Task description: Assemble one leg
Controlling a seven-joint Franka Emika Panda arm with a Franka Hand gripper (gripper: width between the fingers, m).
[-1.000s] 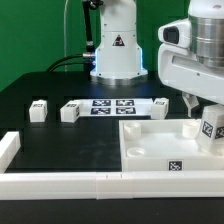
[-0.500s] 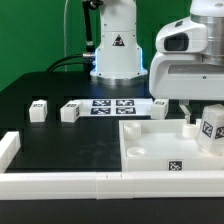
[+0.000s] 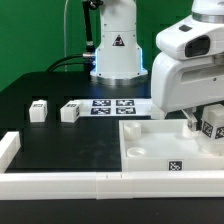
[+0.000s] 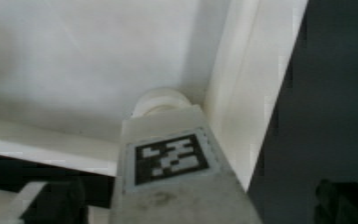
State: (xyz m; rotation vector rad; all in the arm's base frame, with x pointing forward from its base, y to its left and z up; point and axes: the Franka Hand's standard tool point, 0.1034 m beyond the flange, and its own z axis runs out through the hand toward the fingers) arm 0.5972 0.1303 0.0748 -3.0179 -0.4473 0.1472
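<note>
Lowered pincer (image 3: 205,118) — open by leg (image 3: 213,127) (tagged) — over panel (image 3: 150,137).

Arm (image 3: 190,70) low, exterior view's right; claw (image 3: 205,126) open (by leg (image 3: 214,126)).

The exterior camera looks from a little above one side of the black table (image 3: 60,140) and faces across it to the arm's base (image 3: 118,55), at the upper middle of the frame. The arm (image 3: 190,65) looms large at the upper right, close to the lens. The wrist camera looks from very near along the leg (image 4: 172,160) onto a corner of the white panel (image 4: 69,60). Both views share that leg (image 3: 213,127) and that stretch of panel (image 3: 160,150), which in the exterior frame lie at the right edge
</note>
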